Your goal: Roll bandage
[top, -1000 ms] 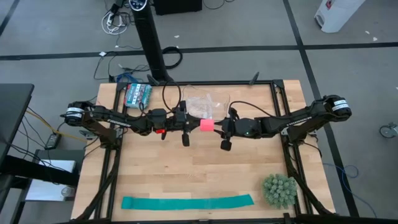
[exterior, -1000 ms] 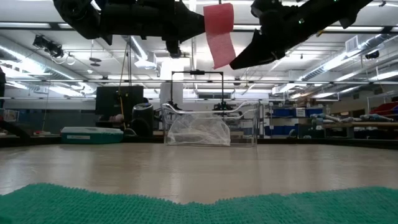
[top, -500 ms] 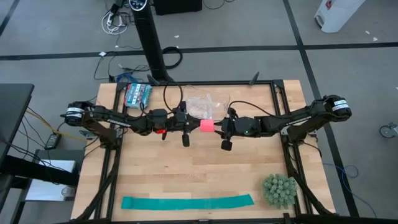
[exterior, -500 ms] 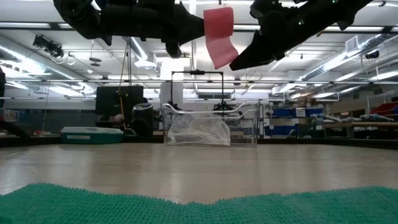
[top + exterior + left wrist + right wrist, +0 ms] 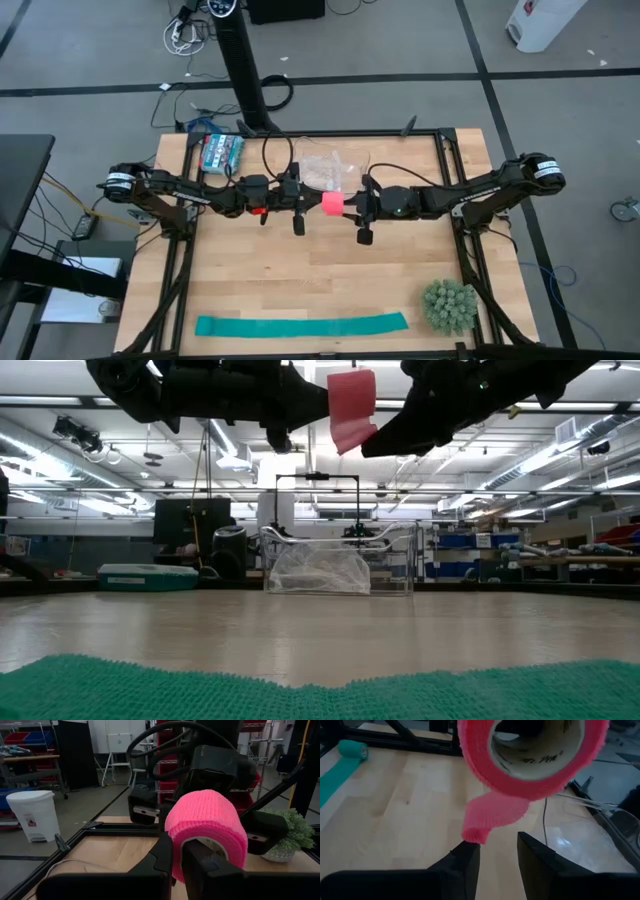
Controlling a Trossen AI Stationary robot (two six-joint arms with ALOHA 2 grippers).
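While both arms are reaching toward each other above the middle of the table [image 5: 250, 290], the bandage [image 5: 331, 203] is hanging in the air between them, well clear of the wood. It is showing as a pink-red roll on a pale core, with a short loose tail curling off it. The left gripper [image 5: 176, 851] is holding the roll: its 2 dark fingers are nearly closed, pinching the wall of the roll with one finger inside the core and one outside. The right gripper [image 5: 497, 849] is sitting just beside the roll from the other side, its fingers standing apart with a gap between them, and the loose tail is dangling at that gap; whether the fingers are actually touching the fabric I cannot tell. Down at the near edge, a teal-green strip [image 5: 300, 325] is lying flat, with a spiky green ball [image 5: 448, 306] near its right end. A clear plastic bag [image 5: 323, 169] is lying at the far side.
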